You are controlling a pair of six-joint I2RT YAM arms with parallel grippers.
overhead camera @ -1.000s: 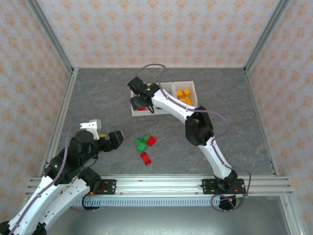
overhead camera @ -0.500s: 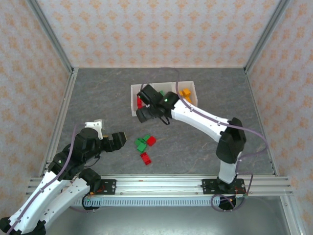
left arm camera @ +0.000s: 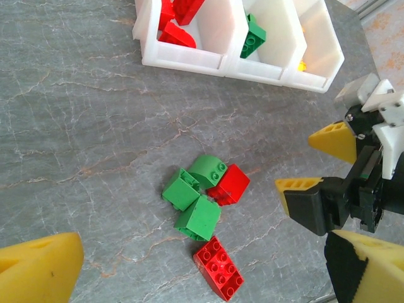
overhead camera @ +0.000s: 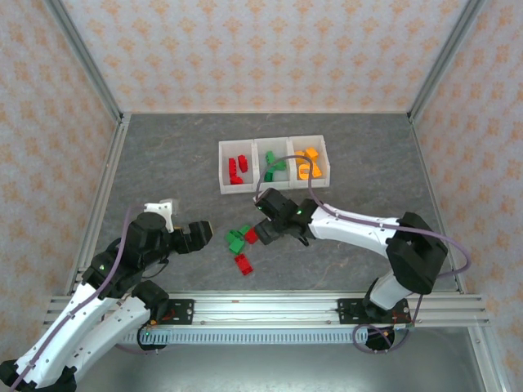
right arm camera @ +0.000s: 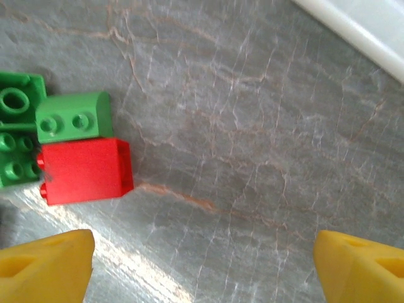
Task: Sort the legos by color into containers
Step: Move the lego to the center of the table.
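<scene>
The containers stand at the back as a row of three white bins, with red legos in the left one, green in the middle and orange on the right. Loose legos lie on the table: three green bricks, a red block and a longer red brick. My right gripper hangs open and empty just right of this pile, the red block at its left finger. My left gripper stays open to the left of the pile.
The grey stone-patterned table floor is bounded by metal frame rails and patterned walls. The bins' near wall stands a short way behind the loose pile. The right arm's elbow sits near the front right.
My right arm has swung from above the red bin toward the front and come in beside the loose pile, its jaws opening wider. The left arm has hardly moved.
</scene>
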